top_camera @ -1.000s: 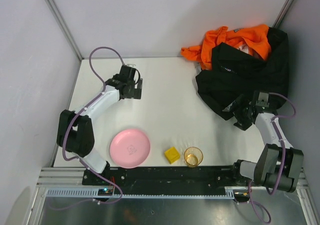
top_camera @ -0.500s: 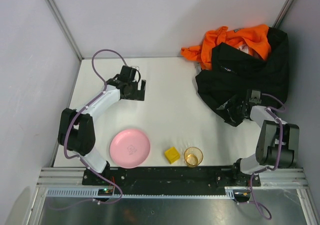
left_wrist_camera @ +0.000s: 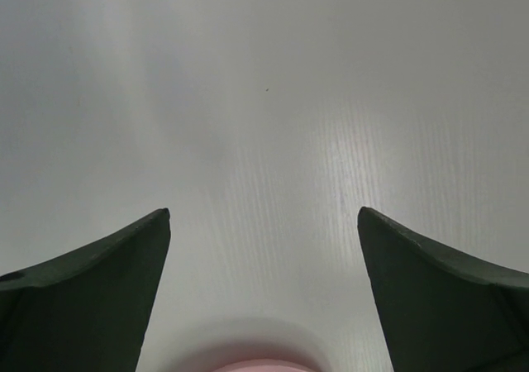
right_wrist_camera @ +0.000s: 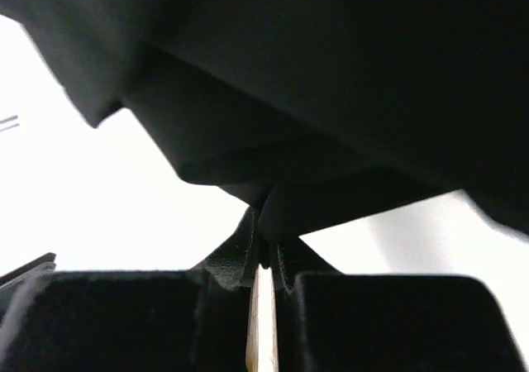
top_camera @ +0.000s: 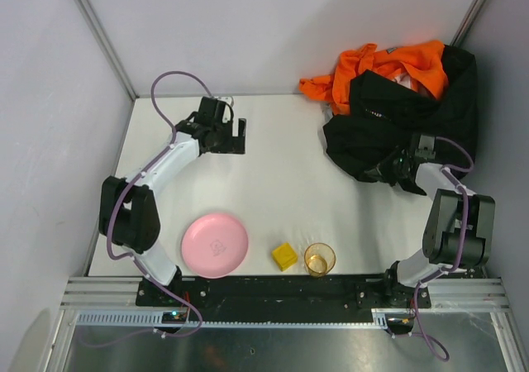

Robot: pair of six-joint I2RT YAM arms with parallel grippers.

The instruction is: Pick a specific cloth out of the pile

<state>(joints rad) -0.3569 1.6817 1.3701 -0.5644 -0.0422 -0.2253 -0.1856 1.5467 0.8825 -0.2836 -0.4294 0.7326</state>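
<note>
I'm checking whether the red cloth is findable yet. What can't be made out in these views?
- Red cloth: in no view; only the black garment and orange garment show on top.
- Right wrist: black fabric covers the upper part of the frame, hiding how much the right gripper pinches.
- Left wrist: a pink blur at the bottom edge is cut off, unidentifiable.

My left arm point(top_camera: 165, 167) and right arm point(top_camera: 438, 182): white links, black joints, a looping purple cable point(top_camera: 154, 91) each — my left gripper point(left_wrist_camera: 264, 215) has dark tapered fingers point(left_wrist_camera: 91, 289).
</note>
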